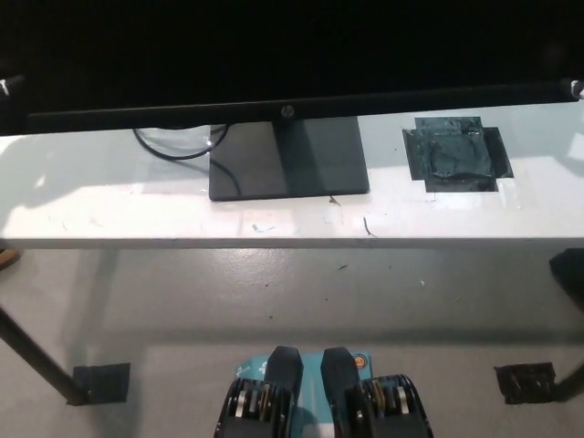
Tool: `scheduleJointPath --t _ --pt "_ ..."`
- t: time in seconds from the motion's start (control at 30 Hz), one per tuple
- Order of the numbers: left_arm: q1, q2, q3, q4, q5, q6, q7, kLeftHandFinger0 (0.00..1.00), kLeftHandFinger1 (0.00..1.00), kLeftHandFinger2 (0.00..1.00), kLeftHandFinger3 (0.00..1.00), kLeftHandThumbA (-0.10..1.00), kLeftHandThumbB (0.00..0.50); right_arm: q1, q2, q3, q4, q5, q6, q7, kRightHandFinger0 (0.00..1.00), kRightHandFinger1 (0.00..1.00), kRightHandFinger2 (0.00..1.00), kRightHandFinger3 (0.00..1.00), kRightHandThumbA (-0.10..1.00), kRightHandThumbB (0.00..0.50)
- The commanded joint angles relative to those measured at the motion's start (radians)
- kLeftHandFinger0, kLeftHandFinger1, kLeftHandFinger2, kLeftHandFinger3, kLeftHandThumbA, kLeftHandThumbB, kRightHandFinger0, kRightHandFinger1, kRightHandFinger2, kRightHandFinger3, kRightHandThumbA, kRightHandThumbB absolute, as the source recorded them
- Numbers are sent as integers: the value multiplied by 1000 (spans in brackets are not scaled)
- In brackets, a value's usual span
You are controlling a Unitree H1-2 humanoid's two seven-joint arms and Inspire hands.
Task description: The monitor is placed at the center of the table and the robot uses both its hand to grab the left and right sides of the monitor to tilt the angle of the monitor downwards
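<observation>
Head view: looking steeply down at my table [109, 214], monitor in front of me.
Monitor [292, 55]: black, spans nearly the full width of the picture, screen fills the top; lower bezel runs left to right just above the stand, logo at its middle.
Stand base [289, 160]: dark rectangle flat on the table, roughly central, directly under the logo.
Cable [178, 144]: dark loop on the table just left of the stand base, partly under the bezel.
Tape patch [456, 153]: dark crumpled rectangle stuck on the table, right of the stand base, apart from it.
My left hand [9, 87]: only a small pale bit shows at the far left edge, right at the monitor's left end; can't tell how the fingers sit or whether they touch it.
My right hand [574, 88]: small dark shape with a pale spot at the far right edge, at the monitor's right end; finger state can't be made out either.
Table leg [36, 360]: dark, angled, lower left, on grey floor.
</observation>
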Motion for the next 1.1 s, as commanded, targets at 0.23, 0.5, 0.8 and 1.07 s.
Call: scheduleJointPath --t 0.23,0.5,0.8,1.07 --pt "-307 14 -293 178 390 -202 212 1000 1000 1000 1000 841 467 -212 67 88 -69 -234 -180 -93 1000 1000 1000 1000 554 490" --pt "-466 -16 -511 347 564 -157 414 1000 1000 1000 1000 763 429 -307 132 211 75 -464 -324 -417 1000 1000 1000 1000 512 500" --pt "-556 -69 -631 453 610 -130 555 1000 1000 1000 1000 860 472 -387 217 310 230 -570 -351 -610 1000 1000 1000 1000 458 500" --pt "-589 -113 -695 490 653 -40 625 1000 1000 1000 1000 914 463 -390 243 298 272 -584 -403 -788 1000 1000 1000 1000 485 500"
